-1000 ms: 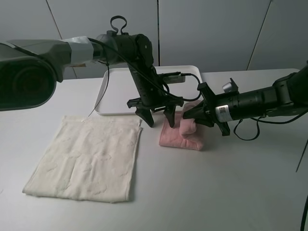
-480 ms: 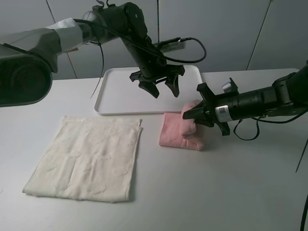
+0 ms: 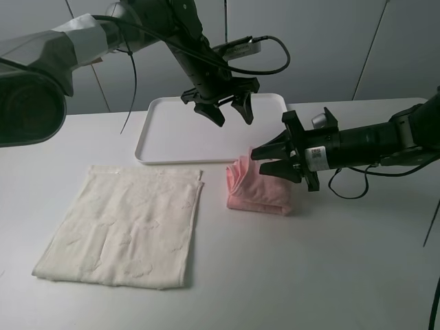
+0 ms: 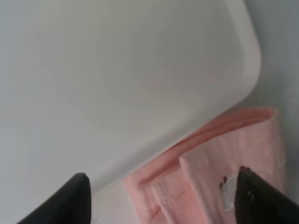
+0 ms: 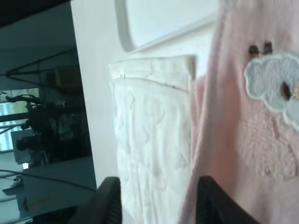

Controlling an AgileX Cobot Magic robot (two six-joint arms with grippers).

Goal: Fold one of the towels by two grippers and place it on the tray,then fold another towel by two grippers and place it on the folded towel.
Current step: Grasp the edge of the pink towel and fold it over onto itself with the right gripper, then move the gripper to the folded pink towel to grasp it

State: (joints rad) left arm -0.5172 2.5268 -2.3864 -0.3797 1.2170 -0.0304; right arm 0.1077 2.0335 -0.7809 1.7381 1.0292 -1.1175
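The pink towel (image 3: 258,196) lies folded into a small thick bundle on the table (image 3: 309,275), just near of the tray's (image 3: 172,134) right near corner and not yet on it. The cream towel (image 3: 127,223) lies spread flat to the left, apart from it. The bundle is soft terry, so it is probably light and limp. It will not hold its shape when lifted: the layers along its left edge already fan loose, and a pinch on the top layer alone would likely let the fold fall open. A safer hold would take all the layers at once. Each gripper could clamp one end of the same long edge, so the bundle hangs evenly between them and slides onto the tray rather than dragging on the table. The right gripper (image 3: 258,161) reaches in low and nearly level from the right. Its fingers are parted over the far right part of the bundle and hold nothing that can be seen. Its wrist view looks along the pink towel (image 5: 252,140) toward the cream towel (image 5: 149,140). The left gripper (image 3: 232,118) hangs raised over the tray's far right part, pointing down, with its fingers spread wide and empty. Its wrist view shows the tray (image 4: 117,70) and the pink towel (image 4: 233,154) below.
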